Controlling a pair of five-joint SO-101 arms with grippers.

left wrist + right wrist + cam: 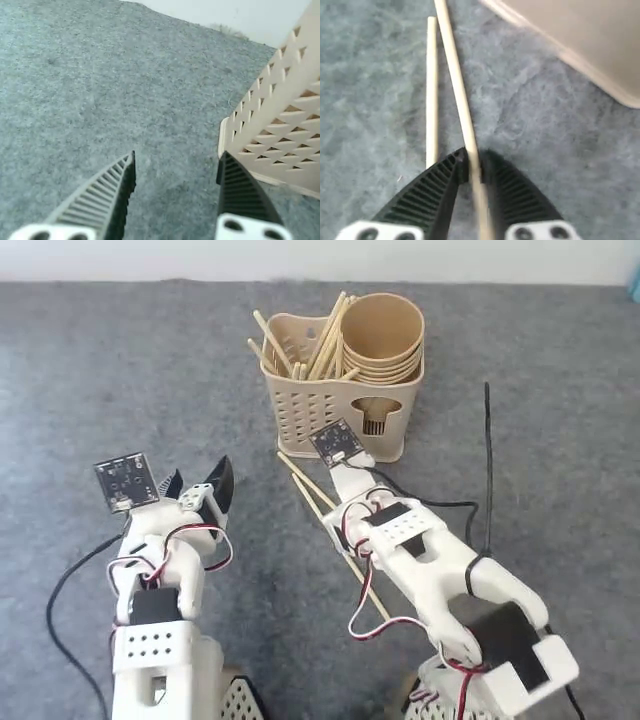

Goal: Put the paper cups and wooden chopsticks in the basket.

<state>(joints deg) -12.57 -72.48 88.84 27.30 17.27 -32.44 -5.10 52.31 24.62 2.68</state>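
Nearly done: the right claw (472, 160) pinches a loose chopstick (455, 85) on the bench (100, 370), just in front of the basket (330, 410).
The nested paper cups (385, 330) fill one side of the basket and a bundle of chopsticks (318, 335) leans in the other, so only the floor pair looks left to do. The grip sits partway along the stick, likely for lifting it clear; the second chopstick (432, 90) lies just beside, untouched. The left claw (175, 160) hangs spread and empty near the basket's wall. The bench is grey, felt-like matting; a pale wall (300, 255) runs behind.
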